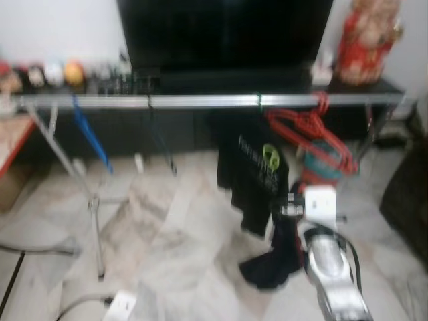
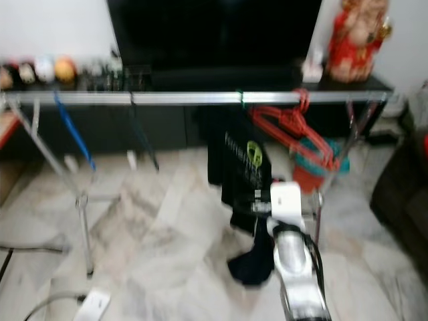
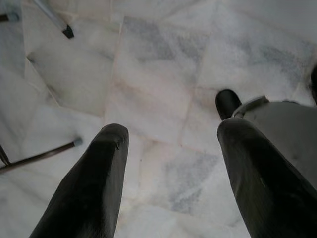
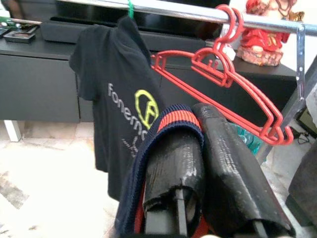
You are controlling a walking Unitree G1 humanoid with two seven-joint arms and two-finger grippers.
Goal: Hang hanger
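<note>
Big black TV on dark cabinet behind silver rail. Black T-shirt hangs from rail on green hook. Red hangers hooked on rail beside shirt, empty. Right gripper raised below rail, fingers pinched on dark navy garment with red-striped cuff. Left gripper high over marble floor, fingers spread, holding nothing.

left gripper: two black fingers spread apart, pointing down
floor: pale marble tiles
metal legs: thin, with dark tips, resting on the tiles
</note>
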